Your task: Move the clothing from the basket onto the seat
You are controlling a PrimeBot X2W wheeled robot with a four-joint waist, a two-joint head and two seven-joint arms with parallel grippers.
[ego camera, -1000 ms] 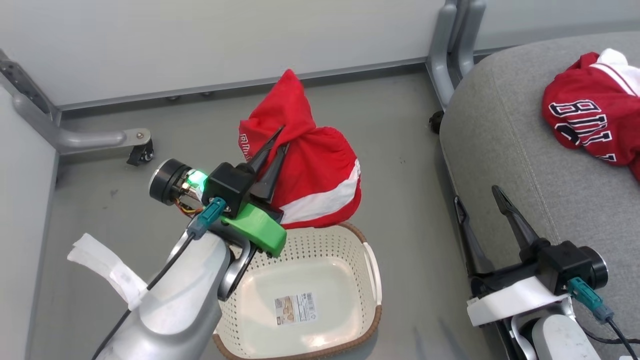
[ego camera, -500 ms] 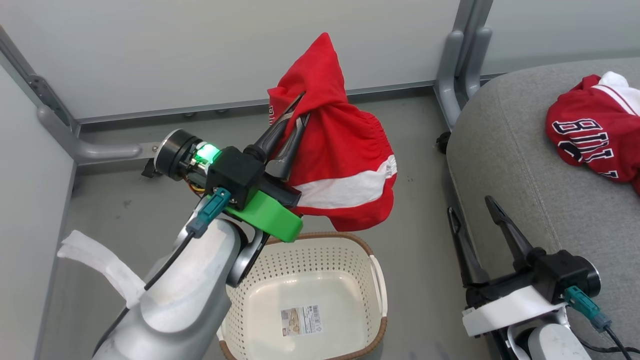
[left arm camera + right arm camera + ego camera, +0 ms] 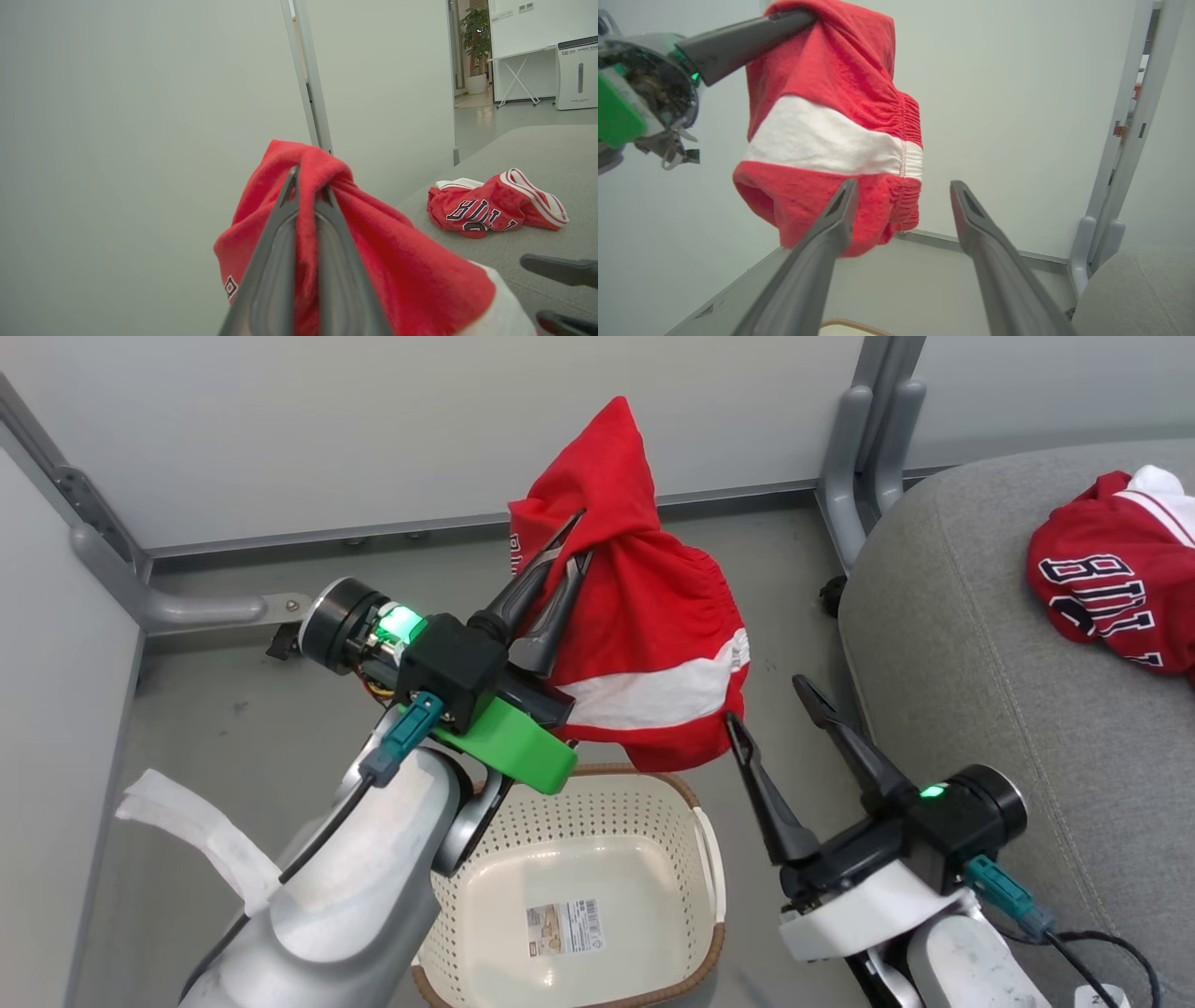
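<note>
Above the basket (image 3: pixel 607 807), left pincer (image 3: pixel 583 534) pinches bunched red white-striped garment (image 3: pixel 653 616).

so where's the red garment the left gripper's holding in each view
Head view: garment, upper centre.
Left wrist view: bottom centre, pinched by the left gripper.
Right wrist view: upper left.
Shared landmark: the grey seat, on the right in each.
</note>
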